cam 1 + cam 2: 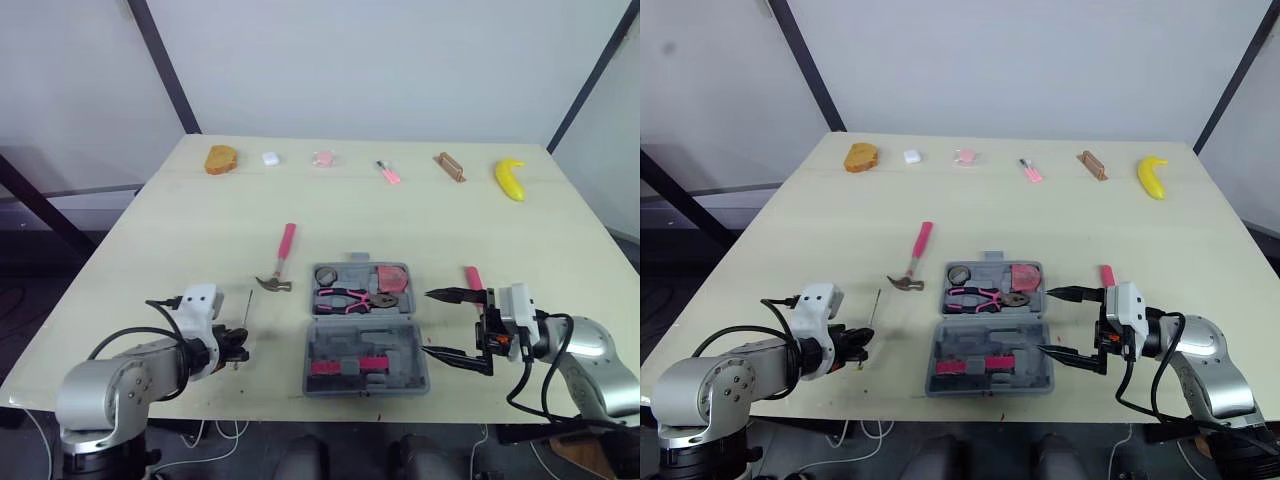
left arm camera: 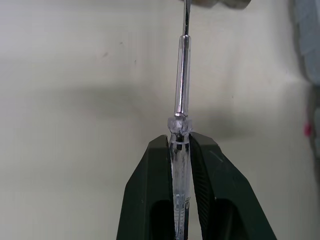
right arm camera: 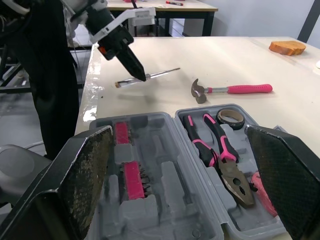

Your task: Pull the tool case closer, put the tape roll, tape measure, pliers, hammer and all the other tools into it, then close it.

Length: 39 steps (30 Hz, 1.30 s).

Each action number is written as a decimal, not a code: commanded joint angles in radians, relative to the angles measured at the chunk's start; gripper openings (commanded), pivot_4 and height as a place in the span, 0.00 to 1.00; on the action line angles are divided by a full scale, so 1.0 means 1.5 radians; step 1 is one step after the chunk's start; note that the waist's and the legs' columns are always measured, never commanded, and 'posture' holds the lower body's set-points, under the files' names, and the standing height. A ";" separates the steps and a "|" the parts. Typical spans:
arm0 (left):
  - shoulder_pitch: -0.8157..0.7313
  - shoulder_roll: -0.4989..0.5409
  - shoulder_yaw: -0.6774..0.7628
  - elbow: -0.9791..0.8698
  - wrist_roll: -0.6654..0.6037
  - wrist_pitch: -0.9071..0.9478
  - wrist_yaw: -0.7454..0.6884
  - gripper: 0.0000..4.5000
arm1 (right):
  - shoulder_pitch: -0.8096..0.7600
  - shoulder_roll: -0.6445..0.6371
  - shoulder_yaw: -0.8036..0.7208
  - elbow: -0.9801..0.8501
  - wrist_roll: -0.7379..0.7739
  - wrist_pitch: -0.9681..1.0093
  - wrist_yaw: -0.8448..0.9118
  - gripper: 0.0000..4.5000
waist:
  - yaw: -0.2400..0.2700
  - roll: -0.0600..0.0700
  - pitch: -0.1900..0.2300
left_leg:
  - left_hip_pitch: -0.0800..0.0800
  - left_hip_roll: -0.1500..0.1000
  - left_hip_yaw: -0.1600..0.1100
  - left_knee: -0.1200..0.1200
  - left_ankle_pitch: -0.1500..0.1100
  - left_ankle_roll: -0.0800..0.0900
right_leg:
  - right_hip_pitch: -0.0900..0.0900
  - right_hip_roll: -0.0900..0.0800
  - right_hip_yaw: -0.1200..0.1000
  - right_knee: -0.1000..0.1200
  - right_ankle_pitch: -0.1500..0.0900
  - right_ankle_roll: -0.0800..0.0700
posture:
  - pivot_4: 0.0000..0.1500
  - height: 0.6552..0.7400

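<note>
The clear-handled screwdriver [image 2: 182,80] is a slim, stiff, light tool, and its smooth plastic barrel looks slick, so it would likely swivel or slide in a loose pinch. The safest hold is across the barrel just behind the collar, and that is where the left gripper [image 2: 179,140] has it: both black fingers [image 2: 157,165] are clenched on the handle, with the metal shaft pointing away past the tips. Whether the tool is lifted or rests on the table [image 1: 180,230] cannot be told. It sits near the left front edge, left of the open tool case [image 1: 405,362] and nearer than the hammer [image 1: 279,259]. The left forearm lies low over the near edge, wrist angled toward the case. The right gripper [image 1: 427,322] is released, its fingers spread wide, one far and one near, aimed leftward at the case's right side with nothing between them. The pliers [image 1: 350,298] and tape roll [image 1: 325,276] already lie in the far half, and a pink-handled tool [image 1: 472,276] waits on the table just right of the case
</note>
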 commanded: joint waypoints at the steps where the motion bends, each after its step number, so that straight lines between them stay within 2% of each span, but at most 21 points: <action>1: 0.000 0.014 -0.018 0.015 0.021 -0.035 -0.006 0.01 | 0.002 -0.007 -0.019 -0.010 0.001 -0.019 0.004 1.00 | 0.000 0.000 0.000 | 0.000 0.000 0.000 0.000 0.000 0.000 | 0.000 0.000 0.000 0.000 0.000 0.000 | 1.00 1.00; 2: -0.003 0.010 -0.015 0.020 0.025 -0.042 -0.004 0.01 | 0.002 -0.007 -0.020 -0.010 0.001 -0.020 0.003 1.00 | 0.001 0.000 0.000 | 0.000 0.000 0.000 0.000 0.000 0.000 | 0.000 0.000 0.000 0.000 0.000 0.000 | 1.00 1.00; 8: 0.008 0.008 -0.029 0.019 0.033 -0.063 -0.011 0.66 | 0.014 -0.006 -0.017 -0.009 -0.004 -0.030 0.004 1.00 | 0.001 0.000 0.000 | 0.000 0.000 0.000 0.000 0.000 0.000 | 0.000 -0.001 0.000 0.000 0.000 0.000 | 1.00 1.00; 10: 0.019 0.015 -0.039 0.012 0.037 -0.075 -0.015 0.82 | 0.015 -0.006 -0.017 -0.007 -0.004 -0.031 0.005 1.00 | 0.001 0.000 0.000 | 0.000 0.000 0.000 0.000 0.000 0.000 | 0.000 -0.001 0.000 0.000 0.000 0.000 | 1.00 1.00; 11: 0.027 0.019 -0.046 0.009 0.040 -0.081 -0.017 0.94 | 0.015 -0.006 -0.017 -0.007 -0.004 -0.032 0.005 1.00 | 0.000 0.000 0.000 | 0.000 0.000 0.000 0.000 0.000 0.000 | 0.000 -0.001 0.000 0.000 0.000 0.000 | 1.00 1.00; 12: 0.036 0.023 -0.050 0.005 0.043 -0.094 -0.020 0.98 | 0.015 -0.005 -0.017 -0.007 -0.004 -0.032 0.005 1.00 | 0.000 0.000 0.000 | 0.000 0.000 0.000 0.000 0.000 0.000 | 0.000 -0.001 0.000 0.000 0.000 0.000 | 1.00 1.00; 17: 0.117 0.041 -0.103 -0.040 0.091 -0.233 -0.028 0.98 | 0.016 -0.004 -0.013 0.000 -0.009 -0.041 0.009 1.00 | -0.001 0.000 0.000 | 0.001 0.001 0.000 -0.001 0.000 0.000 | 0.000 -0.001 0.001 0.000 0.000 0.000 | 1.00 1.00; 23: 0.218 -0.027 -0.126 -0.043 0.162 -0.424 0.001 0.98 | 0.018 -0.002 -0.010 0.000 -0.012 -0.043 0.008 1.00 | 0.002 0.000 0.000 | 0.000 0.001 0.001 -0.001 0.000 0.000 | 0.000 -0.003 0.002 -0.001 0.000 0.000 | 1.00 1.00; 29: 0.241 -0.085 -0.134 0.032 0.210 -0.643 -0.008 0.98 | 0.014 -0.001 -0.008 0.001 -0.014 -0.041 0.007 1.00 | 0.004 0.000 0.000 | 0.000 0.000 0.002 -0.001 0.000 0.000 | 0.000 -0.003 0.002 -0.001 0.000 0.000 | 1.00 1.00; 32: 0.232 -0.103 -0.128 0.068 0.214 -0.691 -0.010 0.98 | 0.012 -0.003 -0.009 0.004 -0.015 -0.042 0.009 1.00 | 0.003 0.000 0.000 | 0.001 0.000 0.002 -0.001 0.000 0.000 | 0.000 -0.002 0.001 -0.001 0.000 0.000 | 1.00 1.00; 39: 0.232 -0.111 -0.133 0.112 0.227 -0.717 -0.014 0.98 | 0.012 -0.005 -0.011 0.005 -0.021 -0.044 0.009 1.00 | 0.001 0.000 0.000 | 0.001 0.000 0.002 -0.001 0.000 0.000 | 0.000 -0.001 0.001 -0.001 0.000 0.000 | 1.00 1.00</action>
